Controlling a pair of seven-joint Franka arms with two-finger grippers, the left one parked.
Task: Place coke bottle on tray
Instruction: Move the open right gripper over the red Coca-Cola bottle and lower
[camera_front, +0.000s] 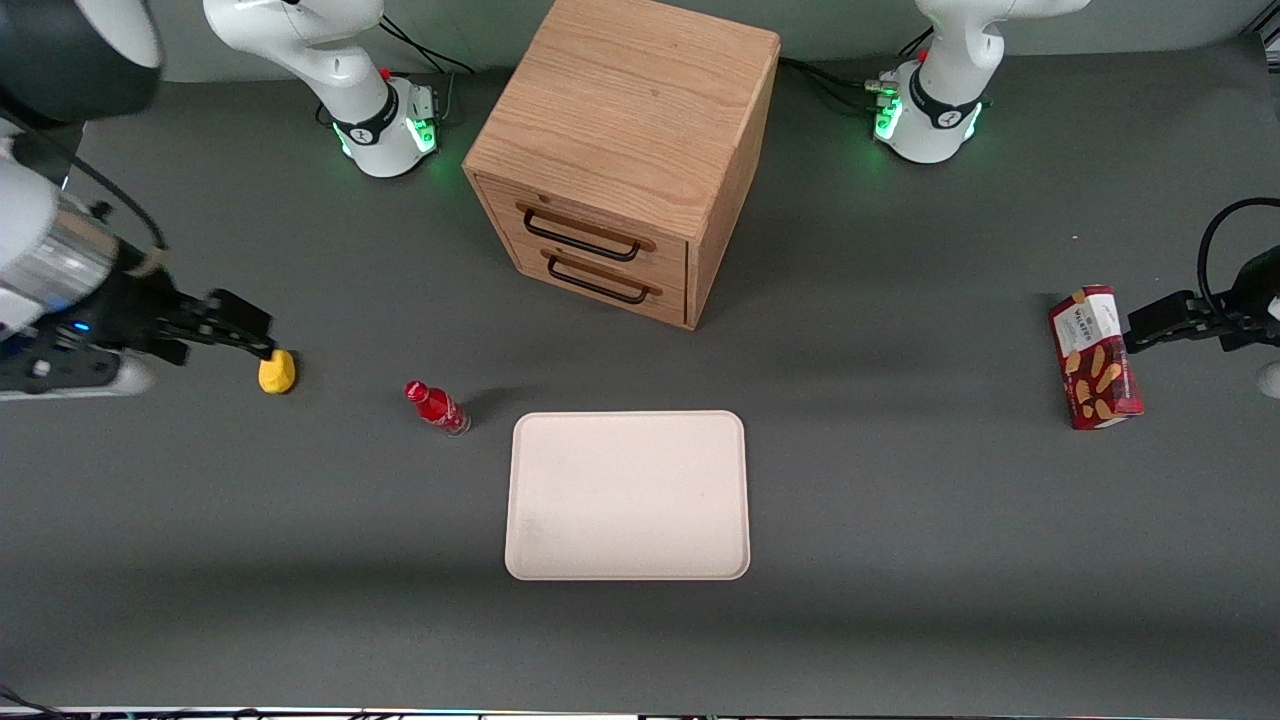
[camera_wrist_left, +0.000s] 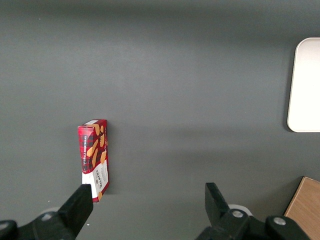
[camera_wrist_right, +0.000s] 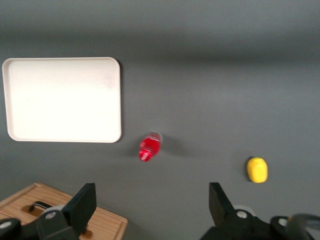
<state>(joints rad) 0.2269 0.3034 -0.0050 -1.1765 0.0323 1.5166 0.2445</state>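
Over at the working arm's end of the bench (camera_front: 900, 480), the hand (camera_front: 255, 338) hangs with its fingers (camera_wrist_right: 82, 202) spread wide and nothing between them, just beside a yellow lump (camera_front: 277, 372). Next comes the bottle (camera_front: 437, 406), upright on the bench, near the tray (camera_front: 627, 495) but apart from its corner. A wooden drawer unit (camera_front: 620, 160) stands farther from the camera than the tray. Toward the parked arm's end lies a red snack box (camera_front: 1095, 357).

Dark grey table (camera_front: 900, 500) is carrying wooden drawer cabinet (camera_front: 625, 150); tray (camera_front: 628, 495) lying in front of it w/ coke bottle (camera_front: 437, 406) standing just beside; yellow lump (camera_front: 277, 371) near gripper (camera_front: 262, 343) hovering over the working arm's end, fingers apart; red snack box (camera_front: 1094, 358) sitting twd parked arm's end.
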